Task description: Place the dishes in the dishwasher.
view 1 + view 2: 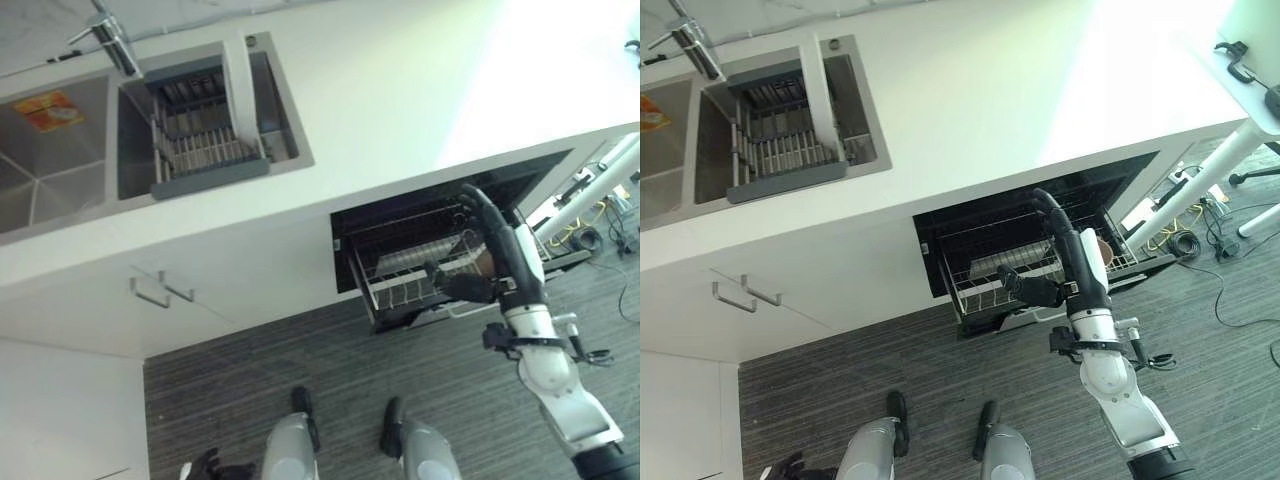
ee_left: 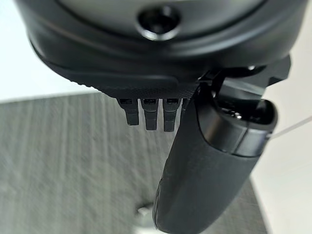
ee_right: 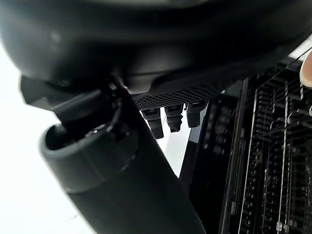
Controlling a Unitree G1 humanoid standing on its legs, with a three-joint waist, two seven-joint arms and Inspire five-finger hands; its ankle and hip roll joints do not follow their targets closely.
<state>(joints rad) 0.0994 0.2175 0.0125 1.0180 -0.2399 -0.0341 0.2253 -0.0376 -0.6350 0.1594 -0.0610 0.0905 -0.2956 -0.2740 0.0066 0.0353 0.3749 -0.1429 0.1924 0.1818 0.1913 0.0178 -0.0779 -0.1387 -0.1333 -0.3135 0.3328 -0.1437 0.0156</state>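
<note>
Nearest me, right hand reaches with fingers extended and relaxed over the pulled-out dishwasher rack, empty. I note a pale dish just behind that hand, at the rack's middle. Left hand hangs relaxed.
</note>
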